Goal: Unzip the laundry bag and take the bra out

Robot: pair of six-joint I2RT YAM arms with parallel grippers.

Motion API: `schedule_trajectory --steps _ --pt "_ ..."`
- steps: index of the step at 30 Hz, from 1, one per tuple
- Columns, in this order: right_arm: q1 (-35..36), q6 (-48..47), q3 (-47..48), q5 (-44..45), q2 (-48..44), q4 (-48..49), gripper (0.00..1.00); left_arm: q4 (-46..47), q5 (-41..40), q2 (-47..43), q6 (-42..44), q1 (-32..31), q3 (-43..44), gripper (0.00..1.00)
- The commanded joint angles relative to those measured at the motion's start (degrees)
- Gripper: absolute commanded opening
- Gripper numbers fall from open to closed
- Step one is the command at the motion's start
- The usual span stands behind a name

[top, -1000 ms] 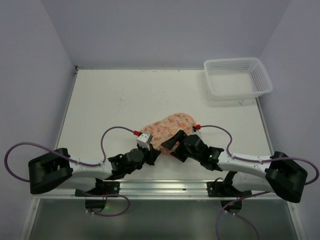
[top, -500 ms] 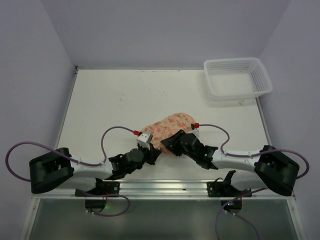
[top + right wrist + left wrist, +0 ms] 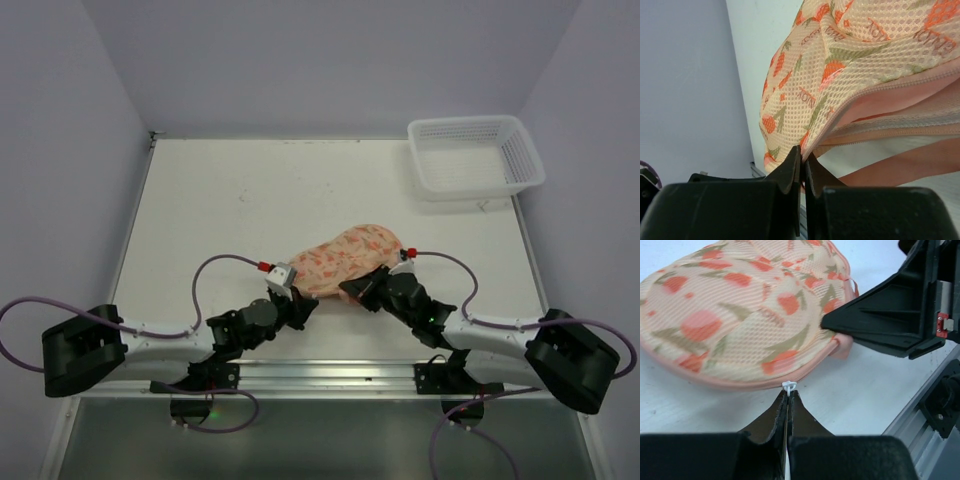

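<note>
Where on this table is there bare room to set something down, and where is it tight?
Bare table runs from the left edge to the laundry bag, and along the far side up to the basket. A smaller patch lies between bag and basket. The near edge is crowded: the left gripper and right gripper both pinch the bag there.

The laundry bag (image 3: 350, 256), in the centre of the frame, is cream-peach mesh with an orange-pink and olive-green print; its zip trim (image 3: 740, 385) is pink and the zip pull (image 3: 789, 385) white. At the upper right the lattice basket (image 3: 475, 157) is white. The table (image 3: 240, 200) is white, the cables (image 3: 232, 258) purple.
</note>
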Motion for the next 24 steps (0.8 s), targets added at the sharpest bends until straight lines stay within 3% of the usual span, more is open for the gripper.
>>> schedule_trajectory --steps 1,14,22,24 --pt "-5.3 -6.6 -3.5 -3.4 -3.5 3.8 0.0 -2.1 -2.8 -2.7 -0.2 1.5 -1.5 0.0" --pt "-14.0 -23.2 -5.1 -17.8 -9.1 6.9 0.0 -2.9 2.9 0.7 -0.1 6.8 -1.2 0.0" --pt "-16.4 -24.0 -3.3 -21.0 -5.8 4.2 0.0 -4.6 2.3 -0.9 0.4 7.5 -0.9 0.0" --pt "-16.5 -23.7 -2.8 -21.6 -4.3 4.0 0.06 -3.4 3.7 0.3 0.5 7.5 -0.6 0.0"
